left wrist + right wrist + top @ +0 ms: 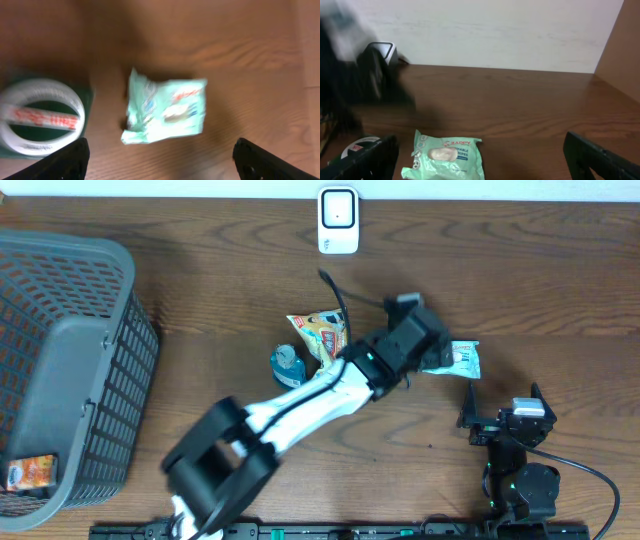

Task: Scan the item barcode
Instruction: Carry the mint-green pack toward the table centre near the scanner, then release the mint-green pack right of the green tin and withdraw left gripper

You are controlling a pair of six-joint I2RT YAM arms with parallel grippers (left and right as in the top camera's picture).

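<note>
The left gripper (161,147) is standing wide open, its two black fingers (70,160) showing at the bottom corners of the left wrist view with nothing between them. It is hanging over the mint-green plastic packet of wet wipes (165,112), which is lying flat on the brown wooden table (560,290). The fingers are not touching it. The right gripper (480,142) is also spread to its full width and holding nothing. It is facing the same packet from nearby, well above the table.

Counting the things: one wipes packet is lying right of the table's centre, partly under the left arm in the overhead view. One yellow-and-orange crinkled snack bag (320,335) is lying just left of that arm, and one round teal tin with a white rim (288,365) is sitting beside the bag. One white upright barcode scanner (338,220) is standing at the far edge. One grey plastic lattice basket (110,380) is sitting at the left, holding one small orange packet (30,472).
</note>
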